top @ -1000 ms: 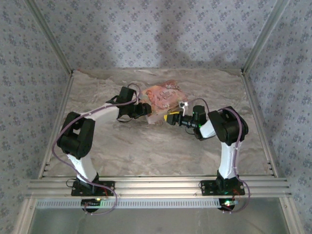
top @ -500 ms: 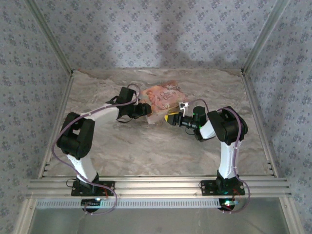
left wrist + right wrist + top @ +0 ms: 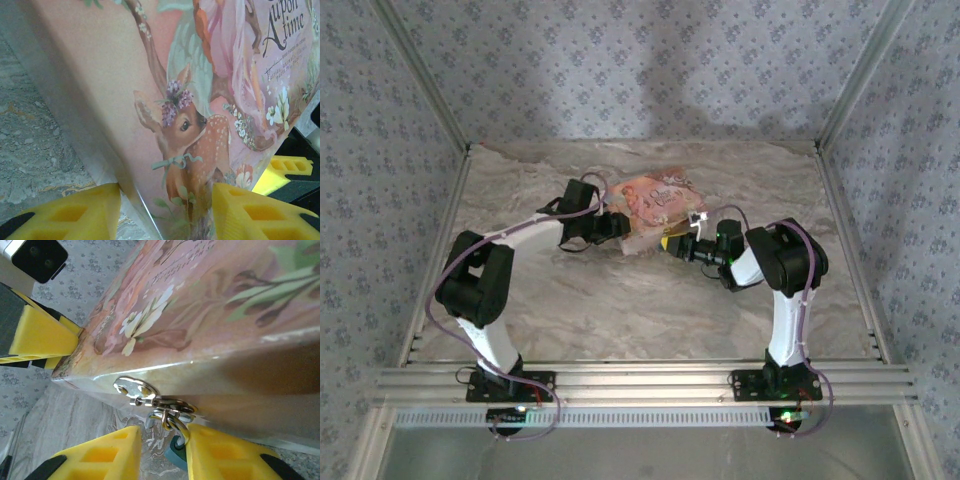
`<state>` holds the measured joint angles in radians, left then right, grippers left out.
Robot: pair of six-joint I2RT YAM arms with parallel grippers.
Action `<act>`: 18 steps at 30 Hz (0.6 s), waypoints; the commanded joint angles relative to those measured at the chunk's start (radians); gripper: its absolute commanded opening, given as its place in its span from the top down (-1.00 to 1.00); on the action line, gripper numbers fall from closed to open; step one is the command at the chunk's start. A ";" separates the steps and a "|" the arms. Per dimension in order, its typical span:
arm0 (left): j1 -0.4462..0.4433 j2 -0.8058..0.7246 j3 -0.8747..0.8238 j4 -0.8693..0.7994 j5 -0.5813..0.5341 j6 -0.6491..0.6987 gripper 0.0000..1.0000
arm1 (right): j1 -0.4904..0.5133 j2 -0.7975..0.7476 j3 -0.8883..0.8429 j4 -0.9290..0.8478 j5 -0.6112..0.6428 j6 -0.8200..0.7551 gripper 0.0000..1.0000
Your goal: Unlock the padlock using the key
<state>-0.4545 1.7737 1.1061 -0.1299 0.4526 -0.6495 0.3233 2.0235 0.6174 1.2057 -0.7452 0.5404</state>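
Teal padlock hangs between our right gripper's narrowly parted fingers. Our left gripper clamps the pink box.

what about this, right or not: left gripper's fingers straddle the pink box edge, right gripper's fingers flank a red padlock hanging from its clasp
Not quite. The padlock is dark teal-blue, not red; the right wrist view shows it. The rest stands: the left gripper straddles the pink box edge, and the right gripper flanks the padlock hanging from the clasp.
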 commanded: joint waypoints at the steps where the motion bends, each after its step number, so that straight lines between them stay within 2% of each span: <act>1: -0.012 0.004 -0.032 -0.065 -0.026 -0.003 0.00 | 0.012 -0.015 -0.001 0.042 -0.034 -0.036 0.48; 14: -0.012 0.000 -0.036 -0.065 -0.032 -0.004 0.00 | 0.010 -0.029 -0.011 0.007 -0.003 -0.051 0.92; 18: -0.013 -0.003 -0.040 -0.065 -0.033 -0.003 0.00 | 0.006 -0.043 -0.024 0.017 0.012 -0.041 1.00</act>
<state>-0.4545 1.7683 1.1004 -0.1299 0.4515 -0.6495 0.3225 2.0174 0.6044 1.1858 -0.7170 0.5079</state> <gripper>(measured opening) 0.501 0.062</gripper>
